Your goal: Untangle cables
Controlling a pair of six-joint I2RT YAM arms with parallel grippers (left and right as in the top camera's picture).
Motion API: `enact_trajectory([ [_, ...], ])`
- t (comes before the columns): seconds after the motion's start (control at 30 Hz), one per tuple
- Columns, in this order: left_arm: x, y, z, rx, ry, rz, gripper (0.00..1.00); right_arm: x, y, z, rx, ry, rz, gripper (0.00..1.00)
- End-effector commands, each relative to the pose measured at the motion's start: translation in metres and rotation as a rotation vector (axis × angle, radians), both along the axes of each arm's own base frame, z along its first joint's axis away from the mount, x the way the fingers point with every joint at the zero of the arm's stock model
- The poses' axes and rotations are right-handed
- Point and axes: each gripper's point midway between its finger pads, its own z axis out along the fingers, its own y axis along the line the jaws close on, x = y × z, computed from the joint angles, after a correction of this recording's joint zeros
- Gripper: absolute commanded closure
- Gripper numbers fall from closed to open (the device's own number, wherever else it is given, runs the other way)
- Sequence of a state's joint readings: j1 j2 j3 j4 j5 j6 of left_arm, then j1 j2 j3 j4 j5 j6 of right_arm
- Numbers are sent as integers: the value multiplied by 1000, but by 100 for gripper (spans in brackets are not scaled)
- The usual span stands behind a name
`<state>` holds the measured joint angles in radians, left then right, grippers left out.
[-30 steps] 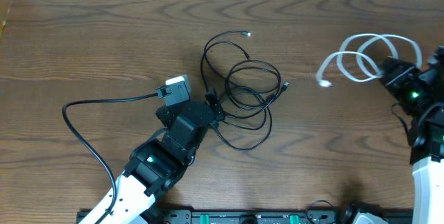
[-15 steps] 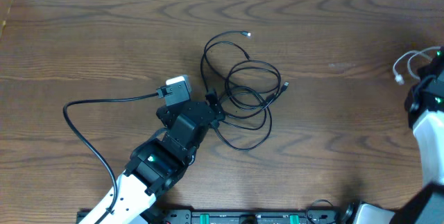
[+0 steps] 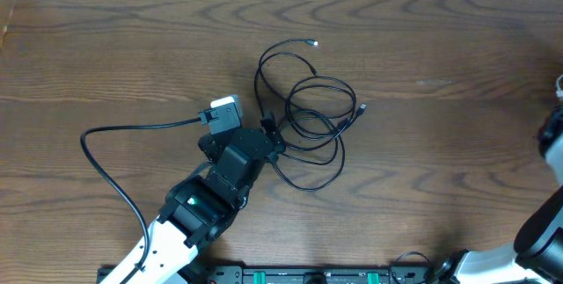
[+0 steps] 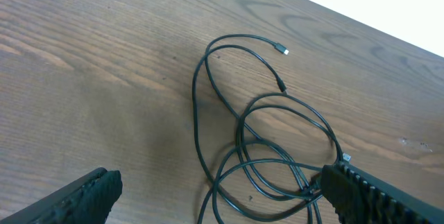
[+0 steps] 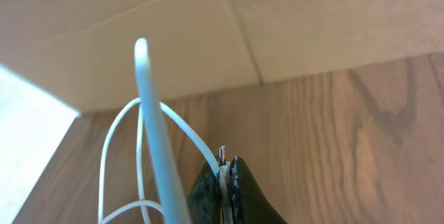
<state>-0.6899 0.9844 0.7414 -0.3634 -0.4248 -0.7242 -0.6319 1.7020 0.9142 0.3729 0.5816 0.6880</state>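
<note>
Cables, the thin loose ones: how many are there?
3. Two black cables, as best the tangle shows, lie looped together in the middle of the table; one white cable is pinched in the right pincer.

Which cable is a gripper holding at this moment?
The white cable, pinched in the shut right gripper; the black cables lie tangled on the table, held by nothing.

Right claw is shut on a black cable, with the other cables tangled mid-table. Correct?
No. The right claw is shut on a white cable, not a black one; the right wrist view shows it. The black cables do lie tangled mid-table.
</note>
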Motion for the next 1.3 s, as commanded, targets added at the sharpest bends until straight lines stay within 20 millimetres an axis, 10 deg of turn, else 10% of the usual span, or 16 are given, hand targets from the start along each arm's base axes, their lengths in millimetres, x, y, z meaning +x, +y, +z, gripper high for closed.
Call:
enact_trajectory([
  [0.0, 1, 2, 1, 21, -5, 3, 3, -5, -21, -20, 37, -8, 23, 99],
  [0.37, 1, 2, 1, 21, -5, 3, 3, 14, -46, -97, 79, 220, 250, 99],
  [0.53, 1, 2, 1, 21, -5, 3, 3, 34, -36, -93, 72, 249, 306, 98],
  [0.67, 1, 2, 1, 21, -5, 3, 3, 48, -15, -100, 82, 332, 372, 83],
  [0.83, 1, 2, 1, 21, -5, 3, 3, 17, -8, -127, 174, 489, 292, 63],
  [1.0, 1, 2, 1, 21, -5, 3, 3, -9, -16, -115, 150, 595, 177, 1],
  [1.27, 1, 2, 1, 21, -5, 3, 3, -15, -20, -40, 32, 562, 141, 1],
])
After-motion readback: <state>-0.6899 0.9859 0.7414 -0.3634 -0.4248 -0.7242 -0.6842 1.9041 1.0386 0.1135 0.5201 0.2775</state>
